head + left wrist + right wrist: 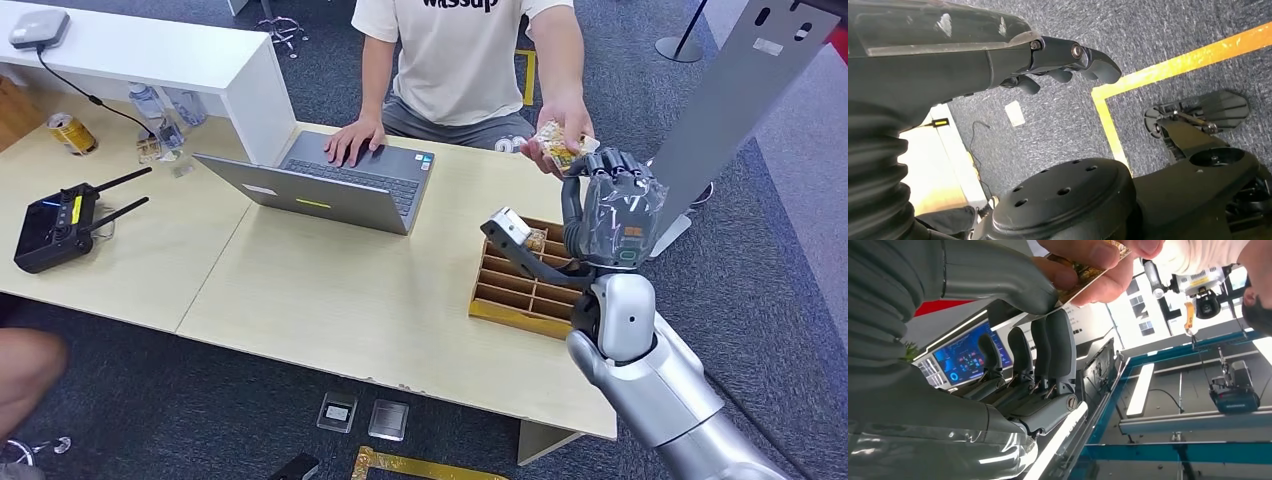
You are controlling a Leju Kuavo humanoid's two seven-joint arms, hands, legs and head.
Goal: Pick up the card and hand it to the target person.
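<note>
1. From the head view we see the right robot hand [607,205] raised past the far edge of the counter [330,290], above a wooden divided tray [520,290]; the person's hand [560,135] meets it there with the card [556,143]; a laptop [330,185] and a black controller [60,225] lie further left.
2. The right wrist view gives us the contact: the card [1083,277] is pinched between the robot's thumb and its upright fingers [1060,347], while the person's fingers [1088,255] grip the same card.
3. In the left wrist view the left robot hand [1063,65] hangs over grey carpet [1158,30] with a yellow line [1178,62]; its fingers are loosely curled, holding nothing.
</note>
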